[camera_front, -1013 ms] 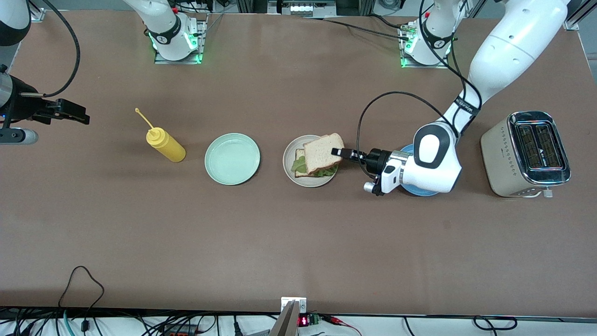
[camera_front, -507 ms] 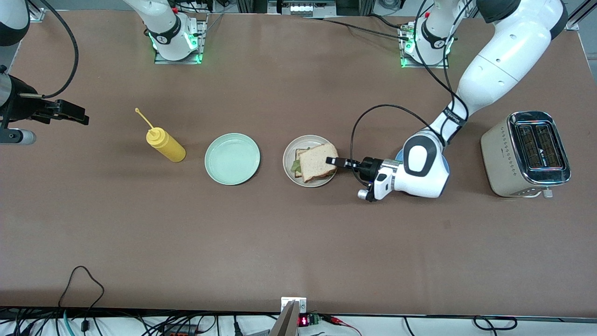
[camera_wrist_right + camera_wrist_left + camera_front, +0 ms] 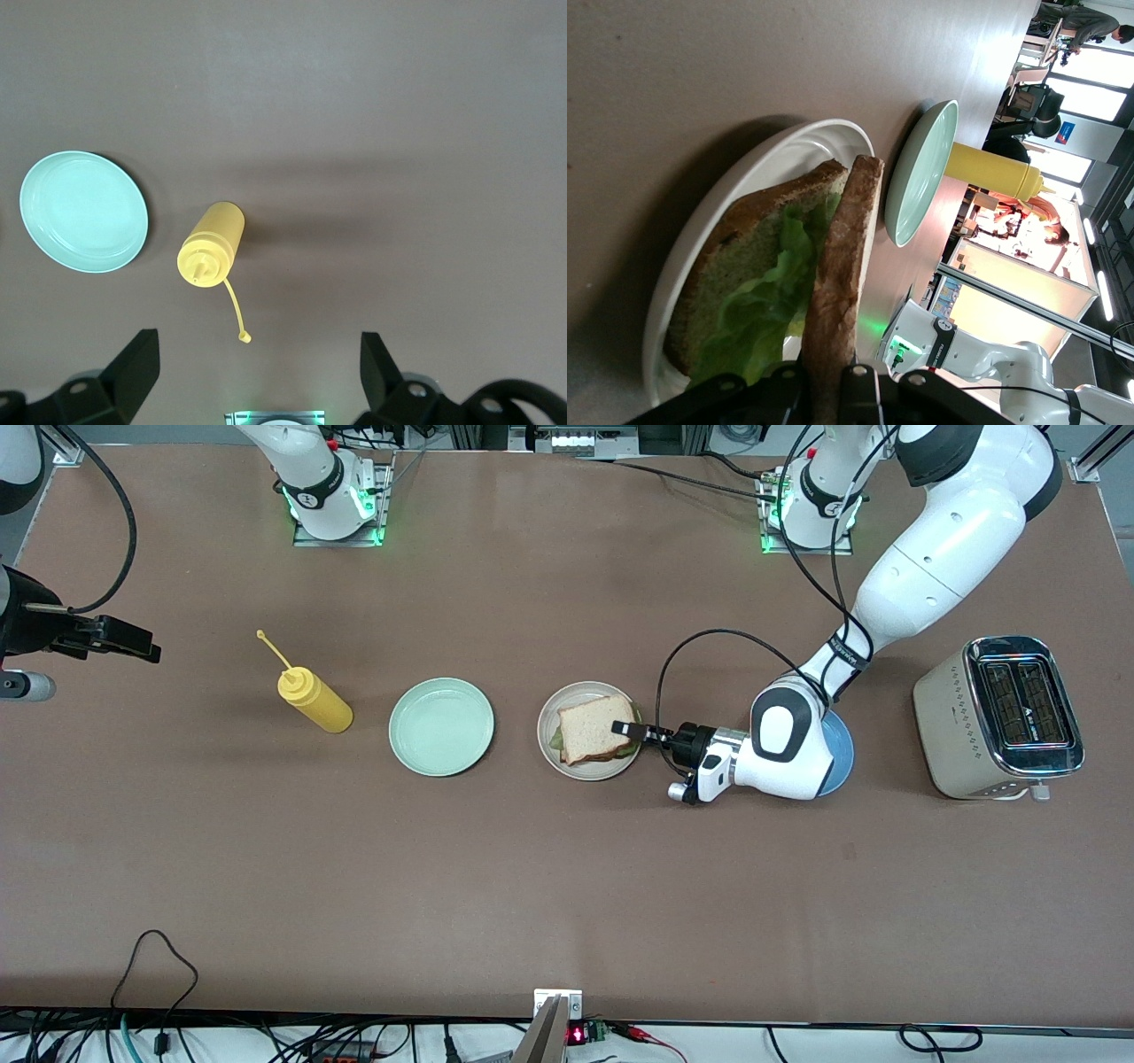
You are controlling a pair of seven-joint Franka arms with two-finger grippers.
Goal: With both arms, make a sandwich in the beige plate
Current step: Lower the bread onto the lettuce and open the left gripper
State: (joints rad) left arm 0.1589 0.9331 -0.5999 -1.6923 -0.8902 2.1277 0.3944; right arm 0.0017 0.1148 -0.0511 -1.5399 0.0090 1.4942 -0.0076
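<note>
Looking down from the front camera, I take the beige plate point(image 3: 552, 752) as my landmark, sitting about mid-bench. On it I see the sandwich point(image 3: 595, 729): a bottom slice, crinkly green lettuce point(image 3: 757, 305) and a top slice of bread point(image 3: 840, 283). In the left wrist view that top slice stands tilted on edge against the lettuce rather than lying flat, one edge pinched in the left end effector point(image 3: 625, 729), whose fingers are clamped tight on the crust at the plate's edge toward the left arm's end of the bench.

The left arm's white wrist hangs over a blue plate point(image 3: 839, 748), which lies beside the beige plate toward the left arm's end and is mostly covered by the arm. A black cable loops from that wrist over the bench. Further toward that same end from the beige plate stands a cream and chrome toaster point(image 3: 998, 717), slots up.

Toward the right arm's end from the beige plate, just beside it, lies an empty mint-green plate point(image 3: 440, 725), and past that a yellow squeeze bottle point(image 3: 314, 699) with its cap dangling on a thin strap.

The right end effector point(image 3: 124, 640) waits in the air well apart from the beige plate, over the right arm's end of the bench; in its wrist view I see its fingers point(image 3: 133, 367) spread wide with nothing between them, the bottle and green plate below.
</note>
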